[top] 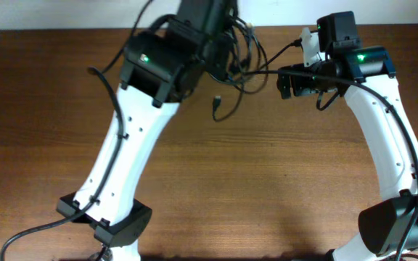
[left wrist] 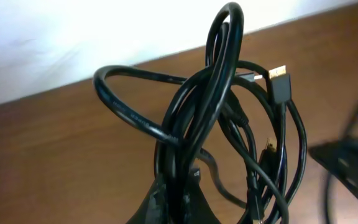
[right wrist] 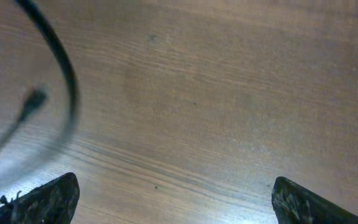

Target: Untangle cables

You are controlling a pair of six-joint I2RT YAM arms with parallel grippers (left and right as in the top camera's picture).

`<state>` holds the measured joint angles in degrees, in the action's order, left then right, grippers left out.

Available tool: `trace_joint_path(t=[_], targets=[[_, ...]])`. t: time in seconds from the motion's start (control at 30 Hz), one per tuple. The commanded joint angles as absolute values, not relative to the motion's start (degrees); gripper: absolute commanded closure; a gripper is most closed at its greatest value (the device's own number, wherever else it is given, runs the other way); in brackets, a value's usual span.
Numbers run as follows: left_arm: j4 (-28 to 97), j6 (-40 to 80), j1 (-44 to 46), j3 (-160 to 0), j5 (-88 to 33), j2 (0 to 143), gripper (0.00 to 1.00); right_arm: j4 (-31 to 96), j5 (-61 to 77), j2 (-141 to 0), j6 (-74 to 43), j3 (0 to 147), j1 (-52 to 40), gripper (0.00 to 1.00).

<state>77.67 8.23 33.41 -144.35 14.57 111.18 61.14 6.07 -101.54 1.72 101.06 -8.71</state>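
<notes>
Glossy black round-section cables (left wrist: 188,134) in tangled loops, gold-tipped plugs (left wrist: 279,86), clenched in left gripper (left wrist: 174,208), right gripper (right wrist: 174,185) jaws spread wide, empty, above grained brown wood table (right wrist: 216,93)

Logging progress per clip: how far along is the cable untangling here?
Done: nothing looks separated; the thin black cables are one tangled bundle of crossing loops. In hand: the left gripper is shut on that bundle, held above the brown wooden table; the right gripper is open, empty. Left: pulling every cord free.
</notes>
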Motion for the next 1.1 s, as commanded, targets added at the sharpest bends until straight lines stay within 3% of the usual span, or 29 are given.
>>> trace_joint_path(t=[0.0,0.43,0.6,0.83,1.07], targets=[[77.82,9.39,36.4,-146.1,14.41,108.95,1.0,60.8,6.94,-101.71,2.13,100.86,-8.97,0.02],[77.01,9.78,36.77,-146.1,14.33,108.44,1.0,56.55,7.6,-104.22,1.43,94.8,-13.06,0.0],[77.03,9.47,36.75,-146.1,14.33,108.33,1.0,53.65,22.17,-104.2,2.98,94.83,-14.55,0.01],[77.01,8.88,36.75,-148.4,14.37,107.15,1.0,54.61,13.21,-104.22,3.2,94.8,-14.61,0.01],[78.11,8.93,36.75,-150.26,15.0,105.41,1.0,51.64,17.23,-104.2,2.92,94.83,-14.98,0.02]])
